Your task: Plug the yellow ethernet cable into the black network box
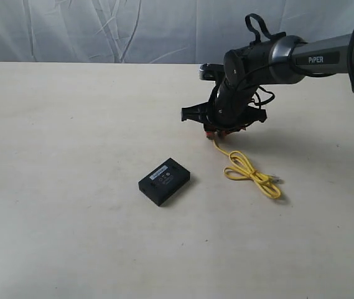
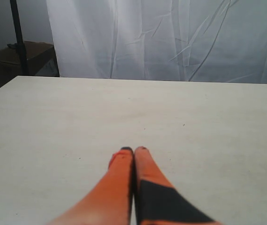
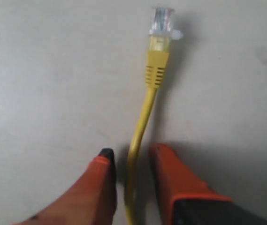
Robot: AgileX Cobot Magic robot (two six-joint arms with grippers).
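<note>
The yellow ethernet cable (image 1: 252, 175) lies partly looped on the pale table, right of the black network box (image 1: 164, 180), which sits flat and apart from it. My right gripper (image 1: 218, 131) is down at the cable's far end. In the right wrist view the cable (image 3: 141, 121) runs between the orange fingers (image 3: 104, 180), and its clear plug (image 3: 162, 21) lies on the table beyond the tips. The right gripper (image 3: 132, 157) is open, with a narrow gap on each side of the cord. My left gripper (image 2: 133, 150) is shut on nothing above bare table.
A white curtain (image 1: 102, 31) hangs behind the table's far edge. In the left wrist view a cardboard box (image 2: 23, 58) and a black pole (image 2: 16, 33) stand beyond the table's corner. The right arm (image 1: 313, 59) reaches in from the right.
</note>
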